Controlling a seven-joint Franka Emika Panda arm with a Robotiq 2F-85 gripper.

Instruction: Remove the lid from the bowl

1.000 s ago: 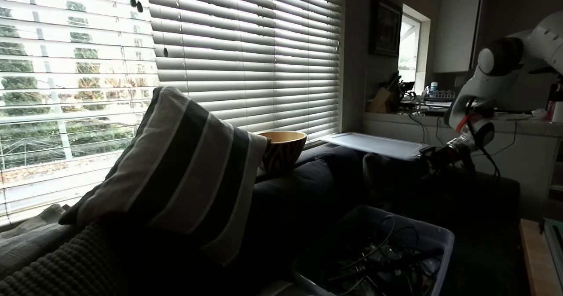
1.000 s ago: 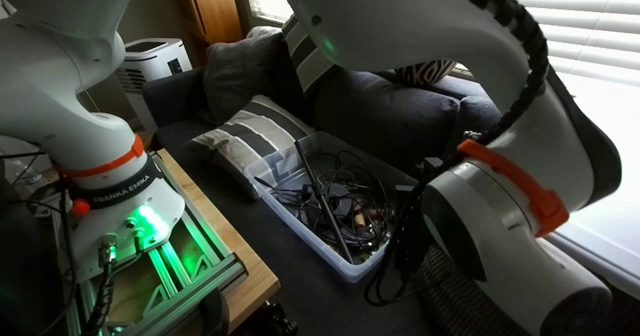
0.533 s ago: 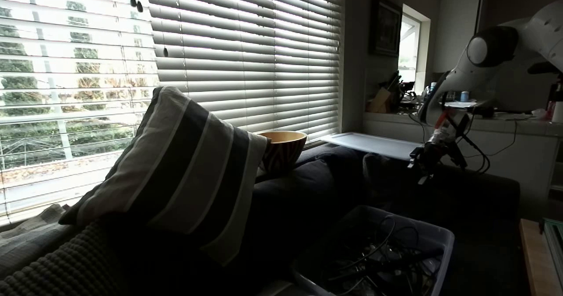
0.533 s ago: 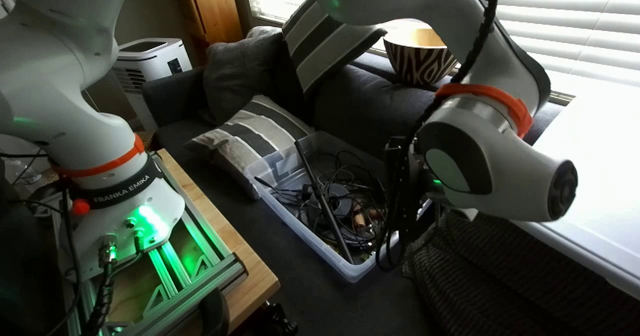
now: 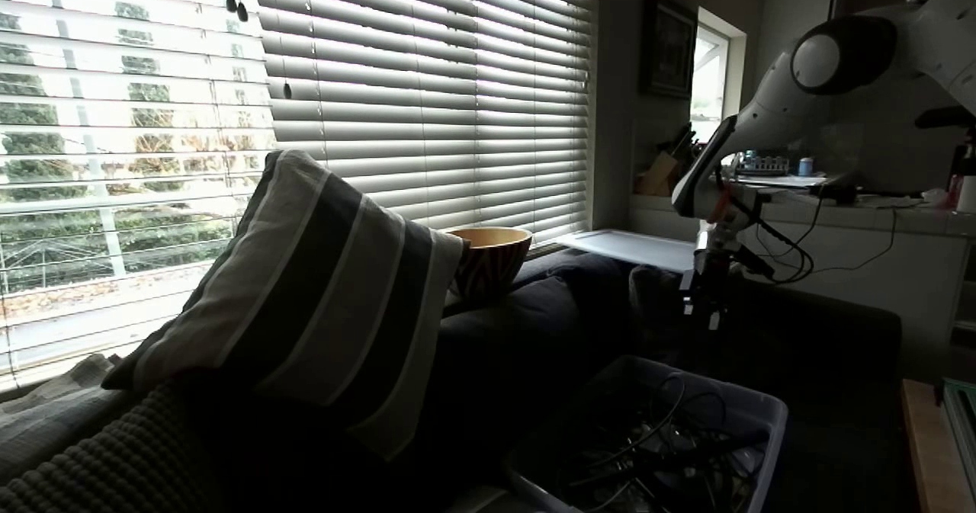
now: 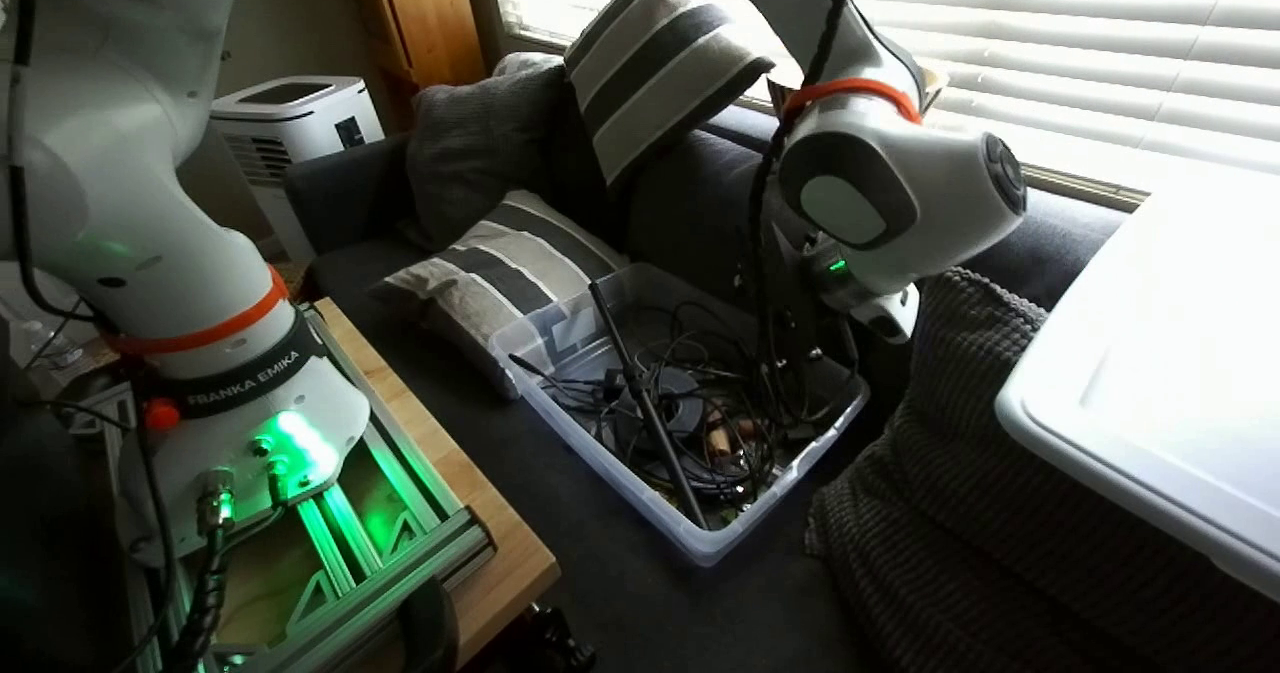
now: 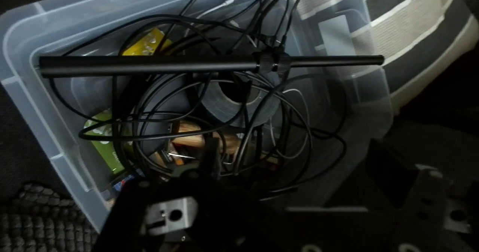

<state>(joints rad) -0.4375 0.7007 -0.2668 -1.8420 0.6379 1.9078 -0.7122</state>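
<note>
Two fingers (image 7: 393, 169) stand well apart, holding nothing that shows: the claw (image 5: 701, 315) is spread, unladen, and points down. Below it is the bin (image 6: 704, 545), the task's bowl, bare on top, so that cables (image 7: 149, 136), a rod (image 7: 149, 65) and tape (image 7: 226, 110) show inside. Farther on, the lid (image 6: 1160, 383) is off and lies roughly flat near the ribbed cushion (image 6: 930, 523); whether it touches the cushion, or what bears it, I cannot tell. Farthest, by the blinds (image 5: 435, 94), stands a striped pot (image 5: 492, 265), no part of the job.

By my reading the removal is done, and the step in hand is taking the claw away. The next move calls for a clean lift, with room kept from the bin's rim and from any raised loop of cables that a finger could hook. The lid should need no further touch.

Against a second ago, the claw differs most: it lay sideways at the lid's edge then, and now hangs lower, over or just beside the bin. Half a second ago it was tilted, between those poses. The bin looks the same. In an exterior view a corner of the lid that the arm (image 6: 940, 203) hid now shows; its end by the blinds sits where it did.
</note>
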